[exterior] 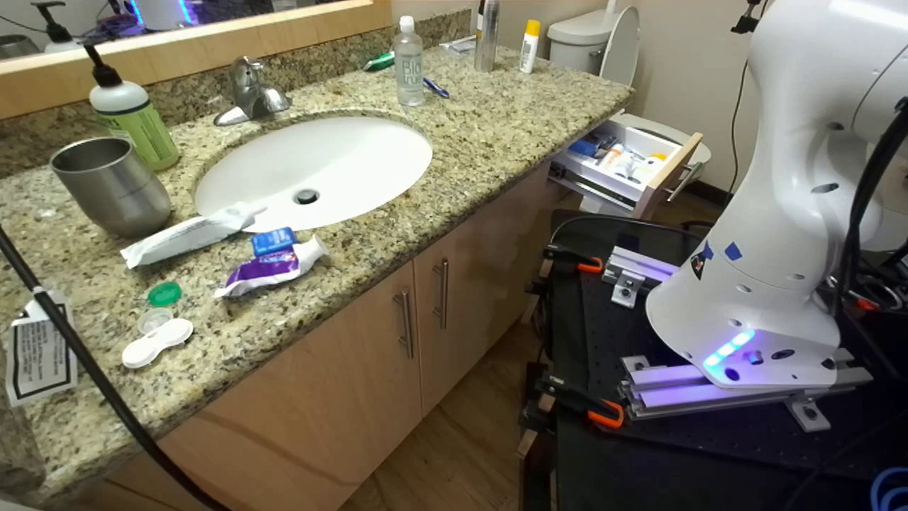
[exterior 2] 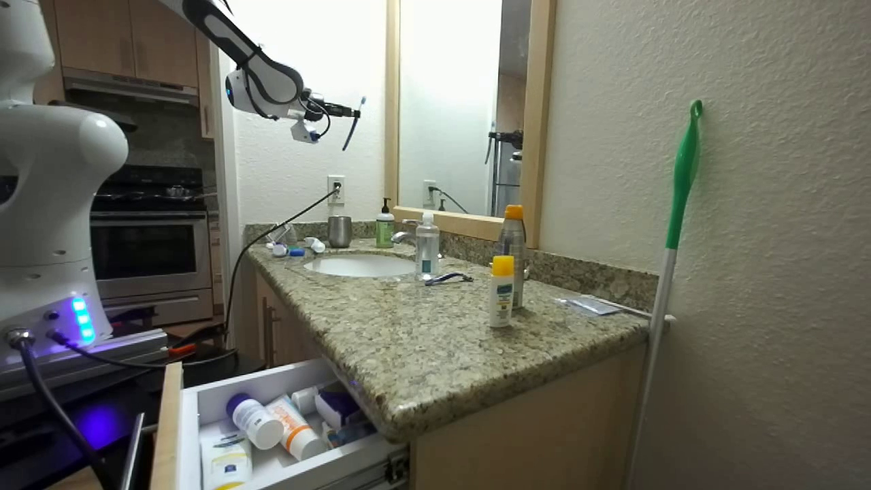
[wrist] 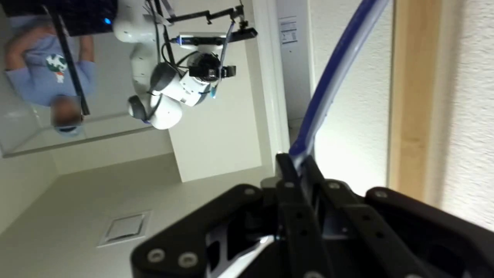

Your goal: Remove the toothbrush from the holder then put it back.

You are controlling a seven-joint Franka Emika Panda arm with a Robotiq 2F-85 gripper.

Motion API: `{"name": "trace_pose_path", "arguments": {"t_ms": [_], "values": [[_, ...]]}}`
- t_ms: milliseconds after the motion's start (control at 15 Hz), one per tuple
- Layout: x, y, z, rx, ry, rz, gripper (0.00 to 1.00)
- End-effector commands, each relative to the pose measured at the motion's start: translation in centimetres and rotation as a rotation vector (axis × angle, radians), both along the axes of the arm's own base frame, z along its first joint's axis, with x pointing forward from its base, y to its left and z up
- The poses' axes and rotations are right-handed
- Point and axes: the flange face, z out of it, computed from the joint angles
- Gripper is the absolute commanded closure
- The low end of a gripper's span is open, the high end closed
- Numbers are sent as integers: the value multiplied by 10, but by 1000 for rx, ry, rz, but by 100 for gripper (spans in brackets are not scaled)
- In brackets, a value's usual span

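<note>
Well above countertop level, jaws pinch the toothbrush in open air, apart from the mirror frame.

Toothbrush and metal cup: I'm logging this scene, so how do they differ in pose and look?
The toothbrush is held tilted in mid-air by the gripper; the metal cup stands upright on the counter. The toothbrush is slim and mostly blue, the metal cup wide and grey.

Lettering "Bio" over "tru" read on clear bottle — ending not made out. Print noted on paper sheet, on yellow-capped white bottle, on pale label in wrist view — too small to be read.
</note>
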Motion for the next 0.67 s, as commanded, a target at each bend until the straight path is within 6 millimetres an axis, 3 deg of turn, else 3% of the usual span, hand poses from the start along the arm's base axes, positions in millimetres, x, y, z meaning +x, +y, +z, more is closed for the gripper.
{"name": "trace_pose_path", "arguments": {"t_ms": [0, 200, 333, 467, 533, 600], "values": [[3, 61, 11, -60, -89, 104, 98], [12, 82, -13, -121, -68, 141, 98], [25, 75, -43, -185, 5, 105, 98], [30, 46, -77, -229, 91, 55, 98], [33, 35, -84, -250, 105, 31, 98], [24, 52, -64, -206, 58, 63, 92]]}}
